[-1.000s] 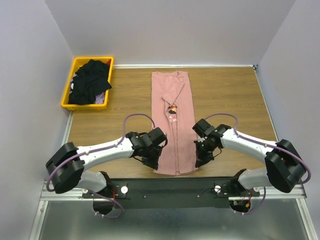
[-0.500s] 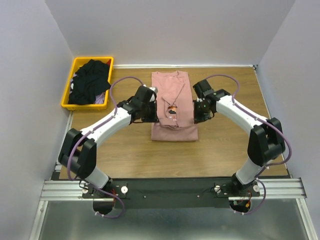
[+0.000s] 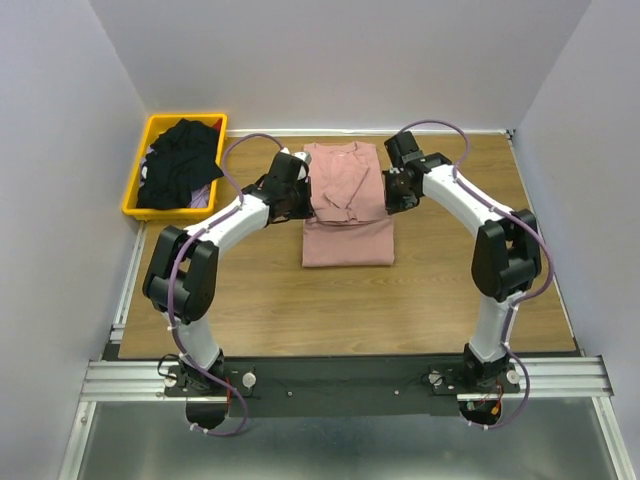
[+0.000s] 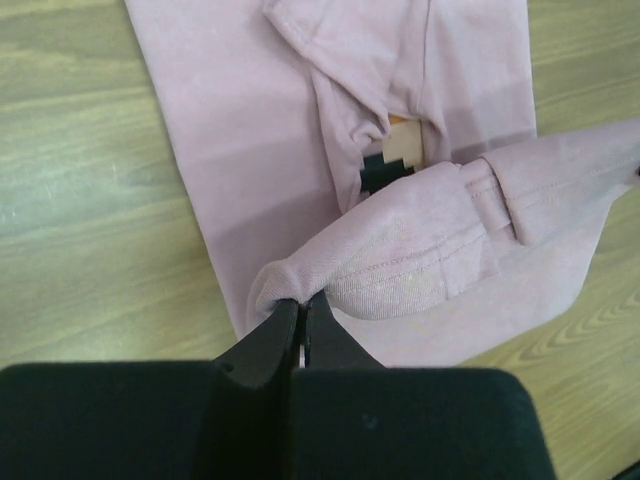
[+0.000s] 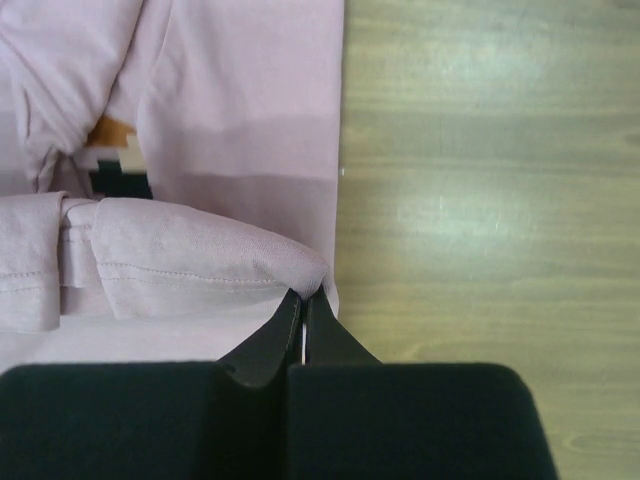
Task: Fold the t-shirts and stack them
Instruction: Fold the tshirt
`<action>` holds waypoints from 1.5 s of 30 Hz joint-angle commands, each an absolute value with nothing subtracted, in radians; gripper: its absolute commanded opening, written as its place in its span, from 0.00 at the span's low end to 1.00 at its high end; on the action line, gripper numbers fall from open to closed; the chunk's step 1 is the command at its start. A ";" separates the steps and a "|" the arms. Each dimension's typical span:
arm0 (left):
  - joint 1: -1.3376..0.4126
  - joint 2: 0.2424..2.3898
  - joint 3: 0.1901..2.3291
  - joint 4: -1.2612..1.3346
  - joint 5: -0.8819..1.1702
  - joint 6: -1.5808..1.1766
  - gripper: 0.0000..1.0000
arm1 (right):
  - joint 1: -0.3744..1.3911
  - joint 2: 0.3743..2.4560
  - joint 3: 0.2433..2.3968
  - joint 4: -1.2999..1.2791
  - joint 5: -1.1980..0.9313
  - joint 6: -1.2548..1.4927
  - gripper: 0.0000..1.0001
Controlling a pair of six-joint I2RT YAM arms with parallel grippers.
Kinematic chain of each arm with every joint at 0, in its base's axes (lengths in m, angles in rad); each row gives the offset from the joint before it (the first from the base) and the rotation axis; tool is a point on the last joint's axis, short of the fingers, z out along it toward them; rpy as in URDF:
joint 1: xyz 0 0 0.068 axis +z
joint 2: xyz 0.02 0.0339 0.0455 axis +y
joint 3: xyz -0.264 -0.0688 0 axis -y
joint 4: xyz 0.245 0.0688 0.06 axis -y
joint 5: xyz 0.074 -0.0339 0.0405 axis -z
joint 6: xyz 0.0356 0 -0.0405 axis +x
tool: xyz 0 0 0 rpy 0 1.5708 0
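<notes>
The left gripper (image 4: 302, 312) and right gripper (image 5: 305, 300) each pinch shut on a hem corner of the pink t-shirt (image 3: 347, 240), lifted above its far half mid-table. Bare wooden table (image 3: 450, 290) lies open nearer; black t-shirts (image 3: 180, 165) fill the yellow bin (image 3: 133, 195) far left, walls (image 3: 60, 150) close behind.

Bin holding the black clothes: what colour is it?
The plastic bin is yellow, best seen in the top external view.

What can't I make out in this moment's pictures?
- Wrist views: the chest print on the pink t-shirt is mostly covered by the hem that the left gripper and right gripper pinch.
- Top view: the black t-shirts heaped in the yellow bin cannot be counted.
- Top view: both grippers' jaws hide under the wrists.
</notes>
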State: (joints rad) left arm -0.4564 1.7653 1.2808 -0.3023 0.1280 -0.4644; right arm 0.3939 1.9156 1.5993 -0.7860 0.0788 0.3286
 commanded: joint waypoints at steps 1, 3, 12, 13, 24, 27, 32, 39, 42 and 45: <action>-0.439 1.818 1.301 -0.226 0.103 -0.451 0.00 | 0.379 1.979 1.654 -0.736 0.114 0.285 0.01; -0.434 1.832 1.296 -0.200 0.094 -0.462 0.00 | 0.374 2.014 1.673 -0.729 0.115 0.284 0.01; -0.408 1.908 1.279 -0.123 0.055 -0.488 0.00 | 0.364 2.092 1.704 -0.655 0.121 0.273 0.01; -0.410 1.911 1.278 -0.120 0.049 -0.488 0.00 | 0.364 2.092 1.704 -0.650 0.121 0.275 0.01; -0.472 1.642 1.131 -0.117 -0.153 -0.597 0.54 | 0.413 1.916 1.611 -0.591 0.129 0.275 0.46; -0.555 1.583 1.097 -0.115 -0.190 -0.612 0.52 | 0.455 1.869 1.536 -0.526 0.059 0.291 0.41; -0.646 1.652 1.094 -0.115 -0.098 -0.655 0.22 | 0.531 1.874 1.418 -0.367 -0.029 0.354 0.28; -0.669 1.796 1.068 -0.081 0.029 -0.727 0.11 | 0.558 1.966 1.390 -0.221 -0.057 0.403 0.22; -0.667 1.818 1.060 -0.081 0.058 -0.739 0.10 | 0.558 2.003 1.396 -0.210 -0.064 0.400 0.22; -0.666 1.853 1.052 -0.080 0.107 -0.750 0.09 | 0.558 2.031 1.413 -0.207 -0.066 0.391 0.22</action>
State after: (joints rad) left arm -0.6670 1.8267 1.0538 -0.0975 0.0216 -0.7166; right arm 0.5602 1.9957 1.3972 -0.2596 -0.0433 0.3847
